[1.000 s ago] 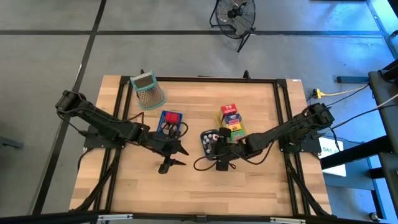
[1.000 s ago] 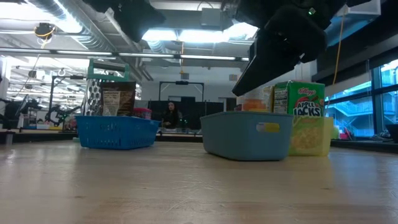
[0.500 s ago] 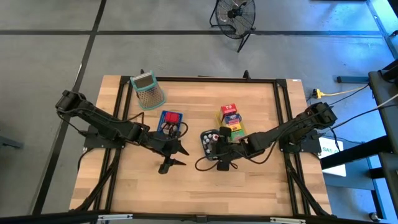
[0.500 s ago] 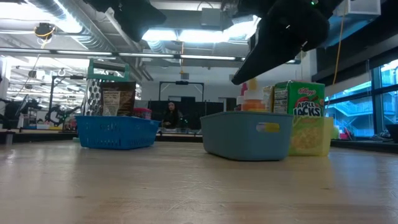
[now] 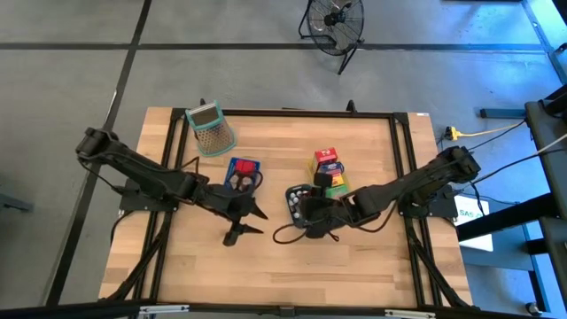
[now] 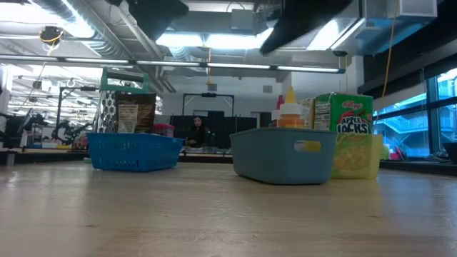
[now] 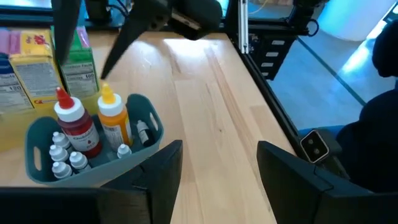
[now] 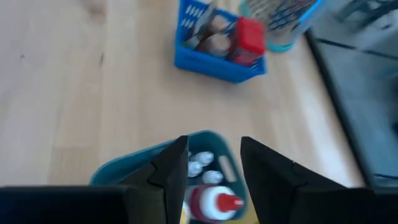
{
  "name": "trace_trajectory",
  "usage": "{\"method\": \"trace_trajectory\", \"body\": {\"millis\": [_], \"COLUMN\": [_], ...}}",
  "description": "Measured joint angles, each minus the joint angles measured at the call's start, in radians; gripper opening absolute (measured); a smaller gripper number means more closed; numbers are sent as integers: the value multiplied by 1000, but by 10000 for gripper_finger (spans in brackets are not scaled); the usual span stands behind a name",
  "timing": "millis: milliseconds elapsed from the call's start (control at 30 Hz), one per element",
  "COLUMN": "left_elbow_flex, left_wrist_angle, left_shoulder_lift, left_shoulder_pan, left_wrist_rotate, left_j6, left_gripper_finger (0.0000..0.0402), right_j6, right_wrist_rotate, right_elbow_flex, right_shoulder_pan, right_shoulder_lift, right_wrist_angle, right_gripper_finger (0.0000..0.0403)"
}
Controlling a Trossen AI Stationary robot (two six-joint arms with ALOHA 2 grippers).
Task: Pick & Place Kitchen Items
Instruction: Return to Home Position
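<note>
A grey-blue tray [image 5: 294,197] near the table's middle holds a red-capped bottle [image 7: 76,124], an orange bottle [image 7: 114,119] and several small white bottles [image 7: 62,155], all standing upright. My right gripper [image 8: 214,165] hangs open above this tray with nothing between its fingers. Cartons [image 5: 328,170] stand upright in a yellow tray just right of it. My left gripper [image 7: 219,163] waits open above the bare wood left of the tray, pointing toward it. A blue tray [image 5: 244,172] with a red carton [image 8: 250,36] and brown pieces sits further left.
A green-rimmed grater [image 5: 211,129] stands at the far left of the table, behind the blue tray. Bare wood lies along the near half of the table [image 5: 283,266]. A dark frame rail [image 7: 249,56] runs along the table's edge.
My right gripper has risen straight up from the grey-blue tray and tipped upward, its fingers keeping the same gap. In the low view it has cleared the orange bottle, which stays standing in the tray.
</note>
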Motion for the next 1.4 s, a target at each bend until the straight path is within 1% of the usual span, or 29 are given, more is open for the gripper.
{"method": "trace_trajectory", "body": {"millis": [67,200,267,367,500,667,767,867,933,1033,1100,1200,1233,1300,1333,1400], "left_elbow_flex": [0,0,0,0,0,0,0,0,0,0,0,0,0,0,0,0], "left_wrist_angle": [-7,-54,-85,-131,-203,-346,-396,-417,-437,-479,-529,-598,-611,-583,-571,-568], "left_shoulder_lift": [-16,-59,-89,-139,-207,-268,-290,-317,-337,-369,-392,-421,-430,-438,-439,-440], "left_shoulder_pan": [0,-3,-3,-3,-3,-3,-3,-3,-3,-3,-3,-3,-3,-3,-6,-14], "left_wrist_rotate": [-5,-47,-80,-118,-140,-186,-213,-217,-229,-264,-287,-295,-300,-321,-327,-343], "left_j6": [0,2,2,3,3,2,3,23,34,16,14,13,8,-6,-3,34], "left_gripper_finger": [202,202,202,202,202,202,197,186,174,146,121,75,58,23,12,6], "right_j6": [10,61,90,124,176,272,278,286,247,206,193,185,185,209,236,300], "right_wrist_rotate": [49,176,206,208,207,204,145,114,115,123,125,134,137,149,159,172], "right_elbow_flex": [44,115,131,137,137,137,137,137,137,137,137,137,137,139,139,139], "right_shoulder_pan": [9,18,17,6,-15,-30,-42,-54,-56,-55,-55,-55,-54,-54,-53,-53], "right_shoulder_lift": [0,0,0,0,0,0,0,0,0,-13,-38,-88,-109,-152,-177,-229], "right_wrist_angle": [-57,-178,-227,-258,-262,-262,-251,-228,-228,-256,-281,-344,-379,-447,-504,-605], "right_gripper_finger": [148,148,148,148,148,148,148,144,132,99,68,20,11,6,5,4]}}
